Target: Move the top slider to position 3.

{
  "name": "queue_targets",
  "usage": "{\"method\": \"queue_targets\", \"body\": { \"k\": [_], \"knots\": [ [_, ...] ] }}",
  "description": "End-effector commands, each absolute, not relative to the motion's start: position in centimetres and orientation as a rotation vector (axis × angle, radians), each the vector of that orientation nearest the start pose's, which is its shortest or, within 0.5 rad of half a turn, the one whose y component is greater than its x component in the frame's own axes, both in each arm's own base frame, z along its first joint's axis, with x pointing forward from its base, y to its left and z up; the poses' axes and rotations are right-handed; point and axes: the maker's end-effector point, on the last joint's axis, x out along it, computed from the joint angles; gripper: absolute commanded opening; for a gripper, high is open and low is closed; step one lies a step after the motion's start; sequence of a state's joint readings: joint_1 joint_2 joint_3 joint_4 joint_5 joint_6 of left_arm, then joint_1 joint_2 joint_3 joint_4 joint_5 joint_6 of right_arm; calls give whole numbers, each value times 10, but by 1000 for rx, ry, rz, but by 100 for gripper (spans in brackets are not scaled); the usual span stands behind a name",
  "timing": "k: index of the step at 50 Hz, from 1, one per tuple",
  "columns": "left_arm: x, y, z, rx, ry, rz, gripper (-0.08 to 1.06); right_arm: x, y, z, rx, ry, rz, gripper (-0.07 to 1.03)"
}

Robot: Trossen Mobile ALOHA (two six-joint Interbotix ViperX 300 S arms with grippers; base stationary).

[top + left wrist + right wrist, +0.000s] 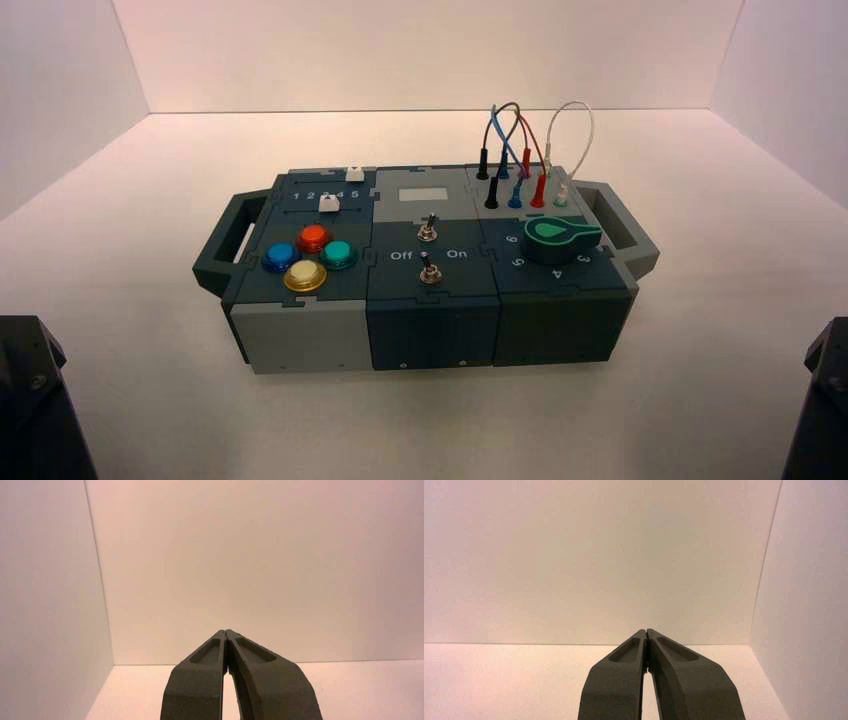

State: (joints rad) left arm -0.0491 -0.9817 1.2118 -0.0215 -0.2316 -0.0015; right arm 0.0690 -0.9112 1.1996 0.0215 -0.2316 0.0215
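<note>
Both grippers (226,632) (645,631) closed, parked; top slider (354,174) at box's far edge.

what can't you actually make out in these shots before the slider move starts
- Top slider: seen only in the high view, too small to read its position.
- Box: absent from both wrist views, which face the bare wall.
- Left gripper and right gripper: closed; arms cut off at the high view's bottom corners.

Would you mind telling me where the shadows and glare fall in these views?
High view: the box casts a soft shadow toward the camera, and the round buttons show glints. Left wrist view: the shut left gripper is dark against a plain wall. Right wrist view: the shut right gripper likewise.
</note>
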Motion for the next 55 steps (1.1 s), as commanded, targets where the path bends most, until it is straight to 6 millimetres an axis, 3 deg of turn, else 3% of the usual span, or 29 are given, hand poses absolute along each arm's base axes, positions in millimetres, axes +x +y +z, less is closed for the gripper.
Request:
{"method": "queue_targets", "body": {
  "k": [1,28,46,55],
  "knots": [
    [255,-11,287,-16,-27,-43,-3,266,17,278,43,24,63,-3],
    [257,-15,276,-16,66,-57,-3,266,23,271,53,53,84,-3],
    [273,-54,240,-77,444,-170,-3,272,29,262,87,126,95,-3],
    [271,-90,226,-20,656,-279,-3,284,40,246,94,250,123,-3]
  ]
}}
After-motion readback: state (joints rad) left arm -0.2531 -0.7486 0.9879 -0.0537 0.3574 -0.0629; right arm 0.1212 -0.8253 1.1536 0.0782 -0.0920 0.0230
